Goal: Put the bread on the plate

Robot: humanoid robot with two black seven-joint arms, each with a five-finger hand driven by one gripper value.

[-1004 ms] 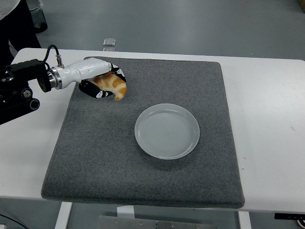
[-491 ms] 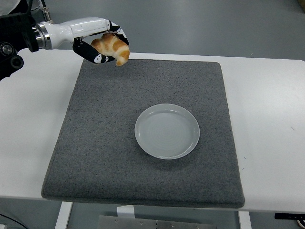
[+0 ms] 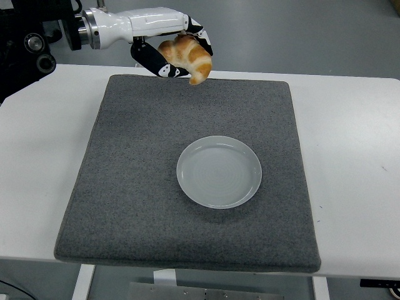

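My left hand (image 3: pixel 172 53) is shut on the bread (image 3: pixel 187 57), a golden croissant, and holds it in the air above the far edge of the grey mat (image 3: pixel 137 181). The pale grey plate (image 3: pixel 219 171) lies empty on the mat's middle right, below and to the right of the bread. The white forearm comes in from the upper left. The right arm is out of view.
The mat covers most of the white table (image 3: pixel 350 137). Dark robot hardware (image 3: pixel 28 44) fills the upper left corner. The grey floor lies beyond the table's far edge.
My left hand lifted the bread off the mat's far left corner, raised it, and carried it to the right toward the plate's side.
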